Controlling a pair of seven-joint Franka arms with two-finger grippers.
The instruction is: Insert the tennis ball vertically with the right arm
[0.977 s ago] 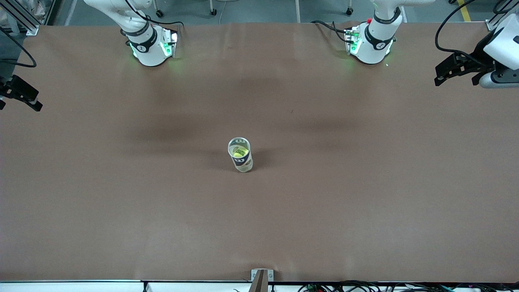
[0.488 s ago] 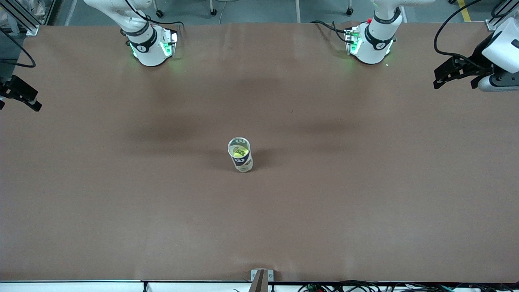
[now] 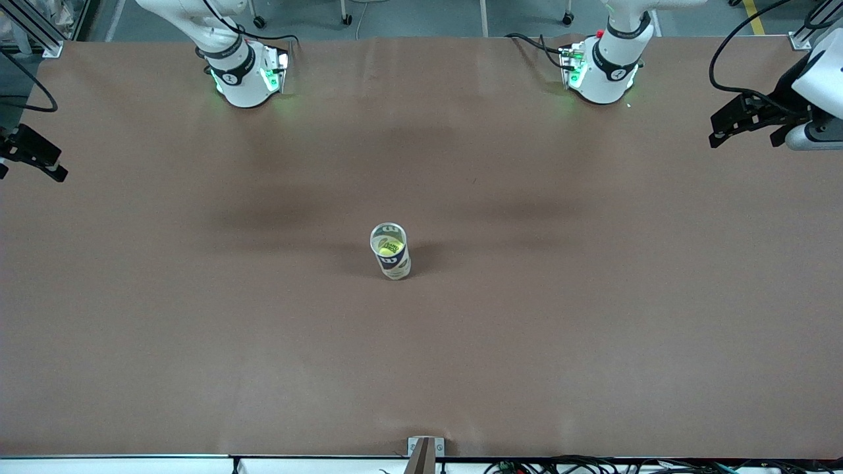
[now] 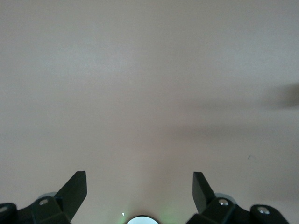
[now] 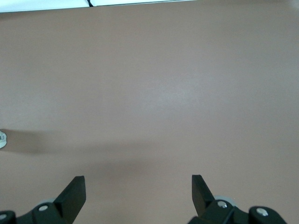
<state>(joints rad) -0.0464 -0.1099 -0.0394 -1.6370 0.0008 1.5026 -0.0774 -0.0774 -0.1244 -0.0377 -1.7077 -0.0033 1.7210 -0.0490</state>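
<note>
A clear tube [image 3: 390, 251] with a dark label stands upright at the middle of the table. A yellow-green tennis ball [image 3: 389, 246] sits inside it. My right gripper [image 3: 29, 157] is open and empty in the air over the right arm's end of the table. In the right wrist view its gripper [image 5: 138, 193] frames bare table, and a sliver of the tube [image 5: 2, 139] shows at the picture's edge. My left gripper [image 3: 747, 123] is open and empty over the left arm's end of the table. In the left wrist view its gripper [image 4: 139, 191] frames bare table.
The brown table [image 3: 593, 329] carries only the tube. The two arm bases [image 3: 245, 76] [image 3: 602, 69] stand along the edge farthest from the front camera. A small metal bracket [image 3: 425, 447] sits at the table's nearest edge.
The left gripper has shifted slightly toward the front camera. The right gripper has barely moved. The tube and ball have not moved.
</note>
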